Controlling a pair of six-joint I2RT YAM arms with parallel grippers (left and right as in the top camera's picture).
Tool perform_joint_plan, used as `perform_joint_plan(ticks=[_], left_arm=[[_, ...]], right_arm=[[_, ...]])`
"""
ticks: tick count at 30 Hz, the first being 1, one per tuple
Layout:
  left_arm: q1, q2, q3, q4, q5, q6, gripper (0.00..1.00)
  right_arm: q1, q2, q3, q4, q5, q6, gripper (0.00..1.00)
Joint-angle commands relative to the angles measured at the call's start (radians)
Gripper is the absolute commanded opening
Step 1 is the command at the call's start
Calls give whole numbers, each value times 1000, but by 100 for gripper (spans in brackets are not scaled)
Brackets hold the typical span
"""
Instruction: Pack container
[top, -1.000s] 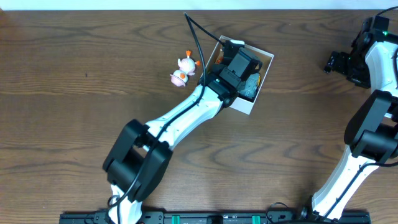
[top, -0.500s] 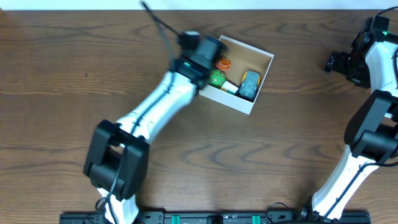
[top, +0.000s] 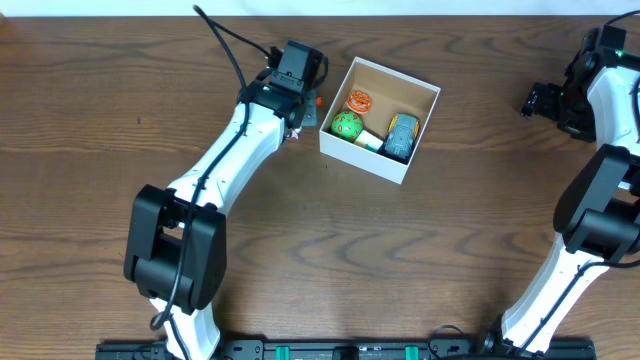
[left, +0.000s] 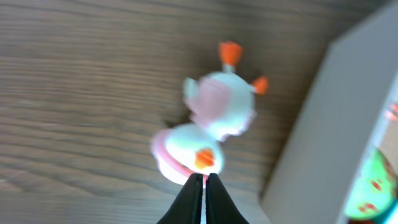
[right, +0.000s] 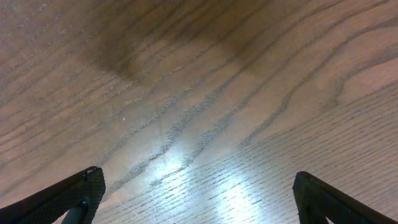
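Observation:
The container, a square white-walled cardboard box with a brown inside, sits at the table's back centre. It holds a green ball, an orange toy, a blue-grey toy and a small white piece. Its white wall shows at the right of the left wrist view. A white and pink duck toy with orange parts lies on the table just left of the box, mostly hidden under my left arm in the overhead view. My left gripper is shut and empty, hovering above the duck. My right gripper is open over bare wood at the far right.
The dark wooden table runs all around the box. My right arm stands folded at the right edge. The left arm stretches diagonally from the front left to the box's left side.
My left arm swung left out of the box to the duck toy beside it. The box contents are now uncovered. The right arm has not moved.

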Motion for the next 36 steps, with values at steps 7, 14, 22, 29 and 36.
perform_joint_plan(ticks=[7, 14, 22, 29, 36], left_arm=[[0, 22, -8, -37, 178, 110, 6], [-13, 22, -8, -45, 209, 126, 6], [-78, 22, -8, -52, 219, 156, 6], [-112, 22, -8, -55, 219, 137, 6], [-134, 22, -8, -63, 272, 109, 6]], right_arm=[[-8, -2, -3, 0, 3, 10, 99], [-8, -2, -3, 0, 3, 10, 99], [-8, -2, -3, 0, 3, 10, 99], [-8, -2, -3, 0, 3, 10, 99], [-8, -2, -3, 0, 3, 10, 99]])
